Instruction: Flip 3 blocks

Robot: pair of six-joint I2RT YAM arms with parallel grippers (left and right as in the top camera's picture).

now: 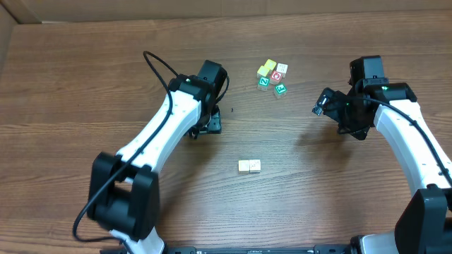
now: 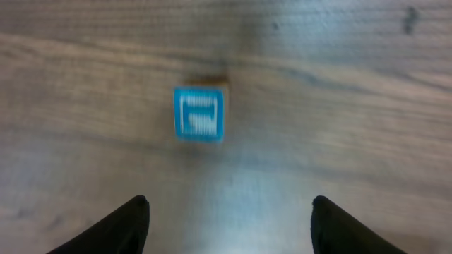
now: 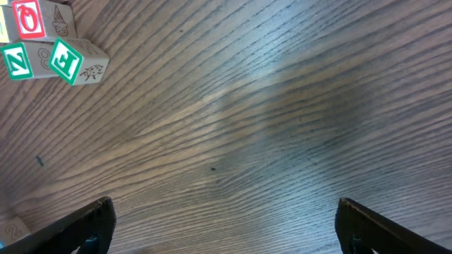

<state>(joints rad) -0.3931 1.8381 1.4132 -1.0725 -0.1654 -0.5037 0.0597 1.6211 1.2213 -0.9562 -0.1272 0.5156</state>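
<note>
In the left wrist view a block with a teal face point(image 2: 199, 114) lies on the wood, teal side up. It sits ahead of my left gripper point(image 2: 229, 206), which is open with nothing between its fingers. From overhead the left gripper point(image 1: 208, 125) covers that block. Two cream blocks point(image 1: 248, 166) lie side by side in the middle of the table. A yellow block point(image 1: 267, 68) sits in the cluster at the back. My right gripper point(image 1: 321, 106) hovers to the right of that cluster, and its wrist view shows the right gripper point(image 3: 224, 208) open over bare wood.
The back cluster also holds a red-faced cube point(image 1: 276, 75) and two green-lettered cubes point(image 1: 280, 89). The right wrist view shows the red-faced cube point(image 3: 32, 17) and the green-lettered cubes point(image 3: 67, 60) at top left. The wooden table point(image 1: 339, 197) spreads around both arms.
</note>
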